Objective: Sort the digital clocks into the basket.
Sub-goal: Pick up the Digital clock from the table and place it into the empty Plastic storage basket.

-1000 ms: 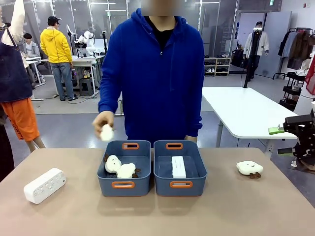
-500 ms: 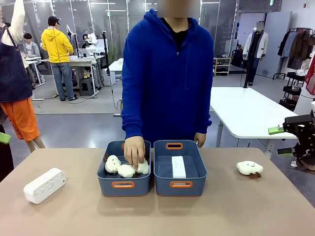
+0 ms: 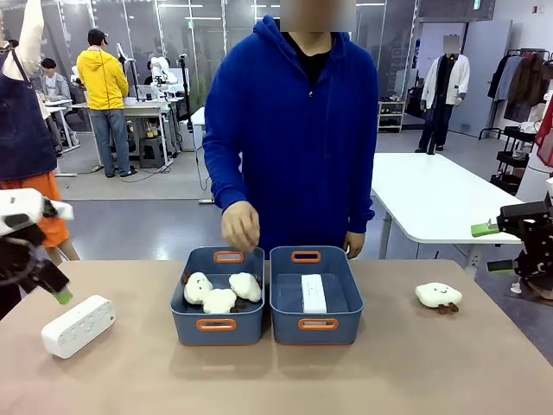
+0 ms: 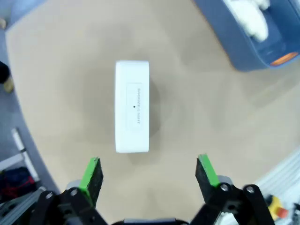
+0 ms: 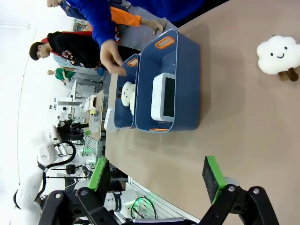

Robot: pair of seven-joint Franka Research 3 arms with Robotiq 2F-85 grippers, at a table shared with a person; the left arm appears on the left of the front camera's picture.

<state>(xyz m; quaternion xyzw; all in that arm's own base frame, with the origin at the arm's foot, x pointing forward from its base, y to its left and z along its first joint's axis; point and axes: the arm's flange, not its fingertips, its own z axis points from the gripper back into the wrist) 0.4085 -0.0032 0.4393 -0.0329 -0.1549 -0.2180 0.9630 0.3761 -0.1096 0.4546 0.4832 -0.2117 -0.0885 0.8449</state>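
Nearest us, the left gripper hovers over the loose digital clock, jaws spread wide and holding nothing. The wrist view looks straight down on that white block, with its long axis running away from the fingers. The green pads sit to either side, so the narrow width falls between them, and that looks like a line-up for a pinch across the short side. The clock stands upright on the table near its left edge, well apart from everything else, so there's bare tabletop all round for a descent. Mid-table stand two blue-grey bins side by side, close together if not touching. The basket on the right already holds one clock, standing upright along the middle, and there's free floor on both sides of it for a second. The other bin is packed with cream plush toys — the sorting logic is plain enough. A carry from the left would have to cross over that bin, so the rims want clearing. One more plush toy sits alone out right. The right gripper hangs off the table's right edge, fingers parted and empty, clear of the action. Farthest back, the person's hand is raised just above the plush bin's far rim — worth watching on any pass.
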